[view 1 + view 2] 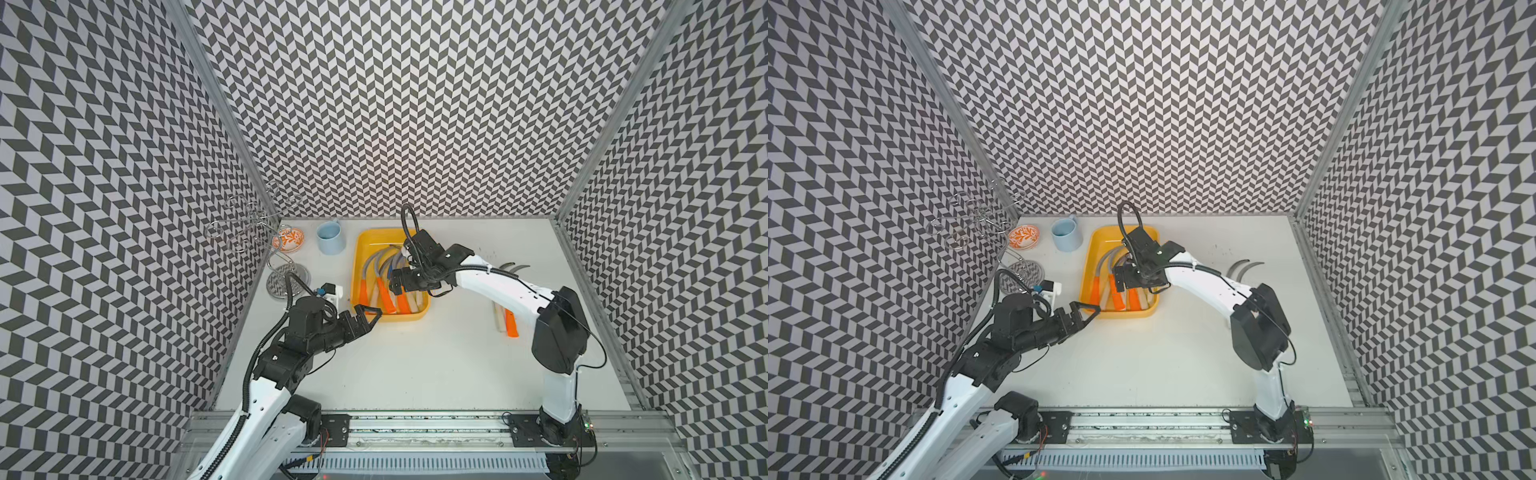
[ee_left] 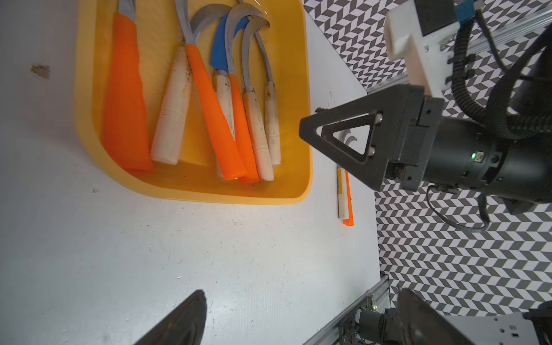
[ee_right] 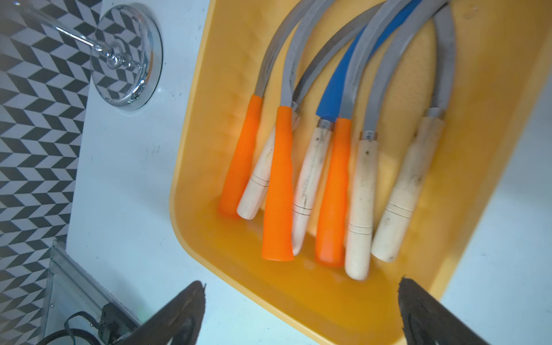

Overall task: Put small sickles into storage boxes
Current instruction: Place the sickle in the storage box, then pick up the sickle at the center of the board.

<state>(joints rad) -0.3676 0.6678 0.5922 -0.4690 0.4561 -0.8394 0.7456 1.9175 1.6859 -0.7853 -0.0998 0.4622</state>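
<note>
Your right gripper [image 3: 301, 282] hangs over the near end of the yellow tray [image 3: 191, 149], jaws spread wide with nothing between them. Your left gripper [image 1: 368, 316] is just as wide and just as empty. Its tips sit at the tray's near-left corner, well above the rim.

For room, you have a broad bare stretch of table [image 1: 415, 365] in front of the tray. It is tighter behind and to the left, where a light-blue mug [image 1: 330, 237] stands just beside the far-left corner and the round foot of a wire stand [image 1: 287, 279] lies near the left wall.

Seven small sickles [image 3: 277, 185] lie in the tray, handles fanned toward you and blades curving away. The right wrist view shows all of them, one with a blue blade. In both top views your right arm covers much of that fan.

Two loose sickles [image 1: 511, 326] lie side by side on the table, well to the right of the tray and partly under your right forearm. The left wrist view shows their pale and orange handles beyond the side of the right gripper.

Your right arm rises from its front-right base to a raised elbow, and the forearm slants across to the tray with the wrist pointing down. Your left arm is folded, its elbow drawn back and its forearm reaching forward.
</note>
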